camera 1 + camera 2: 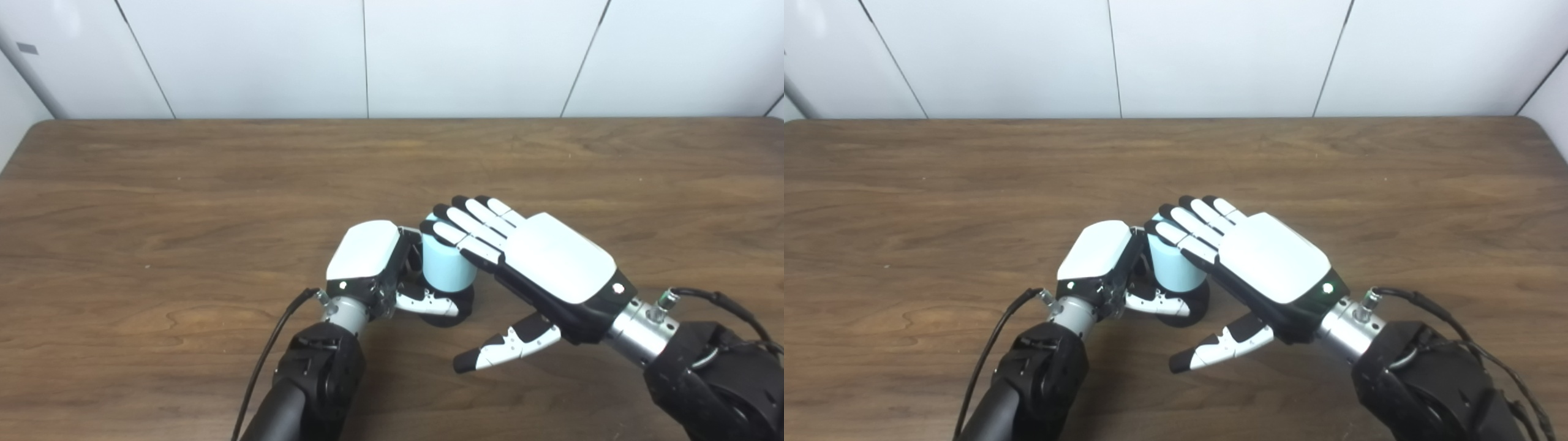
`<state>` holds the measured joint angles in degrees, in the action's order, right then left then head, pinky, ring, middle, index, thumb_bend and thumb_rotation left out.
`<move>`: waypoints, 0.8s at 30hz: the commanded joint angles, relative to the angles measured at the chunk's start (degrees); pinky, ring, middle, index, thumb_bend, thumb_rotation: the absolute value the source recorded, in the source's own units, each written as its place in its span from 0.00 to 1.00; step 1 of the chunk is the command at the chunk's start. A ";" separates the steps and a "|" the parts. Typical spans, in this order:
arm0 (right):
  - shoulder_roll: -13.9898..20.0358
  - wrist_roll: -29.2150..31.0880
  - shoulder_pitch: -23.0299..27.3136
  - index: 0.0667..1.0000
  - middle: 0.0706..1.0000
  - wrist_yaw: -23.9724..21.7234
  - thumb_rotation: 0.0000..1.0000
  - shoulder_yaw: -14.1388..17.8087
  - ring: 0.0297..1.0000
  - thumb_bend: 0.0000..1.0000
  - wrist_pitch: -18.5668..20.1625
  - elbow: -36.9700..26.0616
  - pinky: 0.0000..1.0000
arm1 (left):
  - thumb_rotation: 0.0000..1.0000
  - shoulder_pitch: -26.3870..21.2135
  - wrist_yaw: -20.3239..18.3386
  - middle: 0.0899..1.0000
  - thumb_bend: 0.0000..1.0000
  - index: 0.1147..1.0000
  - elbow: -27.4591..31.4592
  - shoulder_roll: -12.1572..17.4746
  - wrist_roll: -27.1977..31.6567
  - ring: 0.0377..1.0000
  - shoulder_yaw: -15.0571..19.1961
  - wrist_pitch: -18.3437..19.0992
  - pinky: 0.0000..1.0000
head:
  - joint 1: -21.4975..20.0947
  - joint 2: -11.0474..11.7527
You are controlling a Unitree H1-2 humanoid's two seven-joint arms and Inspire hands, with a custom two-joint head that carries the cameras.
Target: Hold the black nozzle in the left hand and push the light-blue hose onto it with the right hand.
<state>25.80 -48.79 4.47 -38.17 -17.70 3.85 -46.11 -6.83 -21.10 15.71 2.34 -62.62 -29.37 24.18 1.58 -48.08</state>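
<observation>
**Hose could tip**

The left hand (pixel 367 260) grips the round black nozzle (pixel 456 306) on the brown wooden table (pixel 184 184). The right hand (pixel 539 257), fingers flat, presses the short light-blue hose (pixel 447 266) sitting on it. Pushing crooked might jam it.

A wooden table (pixel 184 184) with dark brown grain fills the view, its far edge running along a white panelled wall (pixel 367 55) and its far corners rounded. Near the middle of the front half stands a light-blue hose (pixel 447 266), a short upright cylinder, sitting on a black nozzle (pixel 456 309) whose dark base shows at the bottom, resting on the wood. Whether the nozzle's whole base touches the top is hidden from here.
</observation>
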 commanded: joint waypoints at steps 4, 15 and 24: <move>3.58 0.31 -3.96 0.93 0.95 -7.13 0.85 -3.17 0.98 0.65 -0.32 5.18 1.00 | 0.00 3.01 -5.18 0.48 0.50 0.39 -2.39 1.08 0.13 0.48 -0.87 2.04 0.48 | 0.08 -0.15; 4.59 3.49 -3.43 0.92 0.95 -4.29 0.81 -1.74 0.98 0.64 1.63 7.82 1.00 | 0.00 3.02 -5.19 0.49 0.50 0.39 -2.58 0.94 -0.19 0.49 -0.82 2.18 0.49 | -0.15 -0.21; 5.07 4.97 -3.01 0.93 0.95 -2.65 0.83 -0.90 0.98 0.64 1.72 7.76 1.00 | 0.00 3.08 -5.38 0.48 0.50 0.39 -2.54 0.75 -0.16 0.49 -0.73 2.31 0.50 | 0.05 -0.27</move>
<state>28.01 -43.20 4.74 -34.25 -17.30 4.11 -43.15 -6.80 -21.20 15.74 2.31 -62.87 -29.39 24.26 1.58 -48.34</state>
